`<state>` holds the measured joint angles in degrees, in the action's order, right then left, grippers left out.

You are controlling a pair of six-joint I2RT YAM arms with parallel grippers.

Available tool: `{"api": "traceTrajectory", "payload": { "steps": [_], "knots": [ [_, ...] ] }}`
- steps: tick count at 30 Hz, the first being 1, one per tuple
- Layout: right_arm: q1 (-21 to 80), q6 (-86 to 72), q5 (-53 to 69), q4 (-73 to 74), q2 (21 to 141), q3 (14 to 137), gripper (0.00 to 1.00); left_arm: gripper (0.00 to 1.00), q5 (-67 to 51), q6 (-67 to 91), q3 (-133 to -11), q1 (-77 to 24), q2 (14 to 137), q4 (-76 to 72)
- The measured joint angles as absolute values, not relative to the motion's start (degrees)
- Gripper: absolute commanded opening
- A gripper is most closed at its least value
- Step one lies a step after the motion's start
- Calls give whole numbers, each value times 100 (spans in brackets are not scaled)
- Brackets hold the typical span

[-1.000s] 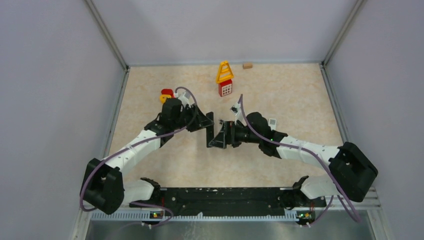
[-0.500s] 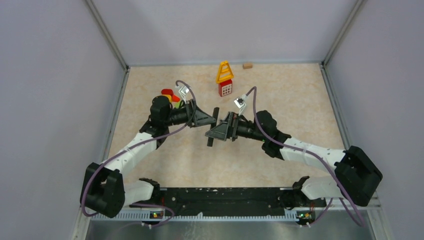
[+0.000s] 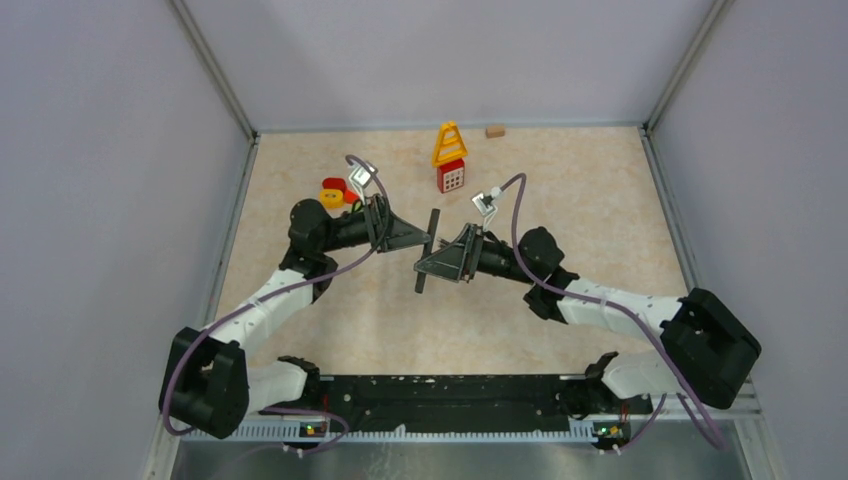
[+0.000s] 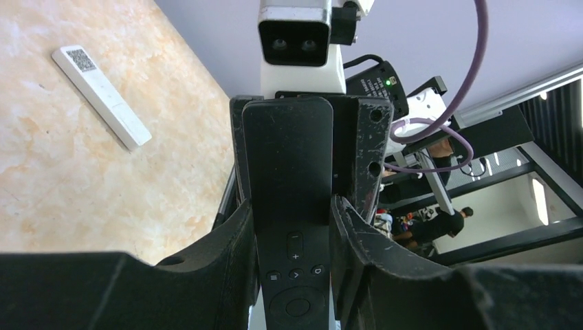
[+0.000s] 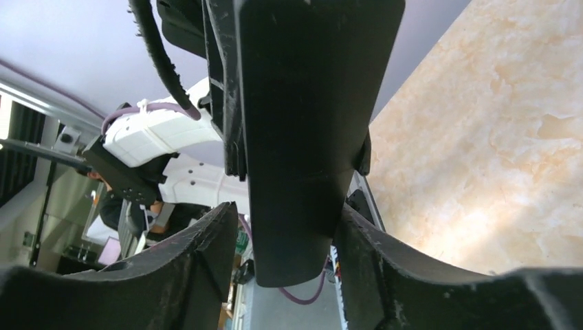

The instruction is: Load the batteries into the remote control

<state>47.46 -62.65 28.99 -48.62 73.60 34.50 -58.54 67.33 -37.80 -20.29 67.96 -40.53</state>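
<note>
A slim black remote is held off the table between both grippers in the middle of the top view. My left gripper is shut on it; the left wrist view shows its button face pinched between both fingers. My right gripper is closing round the other end, and the right wrist view shows the remote's plain back between its fingers. No batteries show in any view.
A white slim strip with a QR label lies on the tabletop. A yellow and red toy and a small wooden block stand near the back wall. A red and yellow toy sits behind the left arm.
Both wrists have rolled and the arms moved higher. The remote now stands out between the two grippers, lifted off the table.
</note>
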Motion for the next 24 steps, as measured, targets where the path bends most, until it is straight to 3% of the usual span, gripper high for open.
{"api": "traceTrajectory", "payload": {
  "steps": [3, 8, 10, 12, 18, 24],
  "knots": [
    [4746, -6246, 3013, -5015, 7502, 3459, 42, 38, -5774, 6869, -3752, -2029, 6794, -4257],
    [4746, -6206, 3030, -4912, 7607, 3570, 36, 68, -5546, 6976, -3603, -2029, 6737, -4460],
    [4748, -6206, 2987, -4805, 7625, 3675, 35, 87, -5402, 6965, -3577, -2029, 6689, -4469],
    [4748, -6226, 2880, -4644, 7625, 3771, 35, 98, -5234, 6842, -3570, -2029, 6593, -4377],
    [4748, -6707, 2272, -3723, 7631, 4034, 34, 98, -4427, 5686, -3577, -2029, 5857, -3072],
    [4587, -7649, 1817, -2231, 8029, 4539, 30, 83, -3371, 4217, -3579, -2169, 5258, -1702]
  ]
}}
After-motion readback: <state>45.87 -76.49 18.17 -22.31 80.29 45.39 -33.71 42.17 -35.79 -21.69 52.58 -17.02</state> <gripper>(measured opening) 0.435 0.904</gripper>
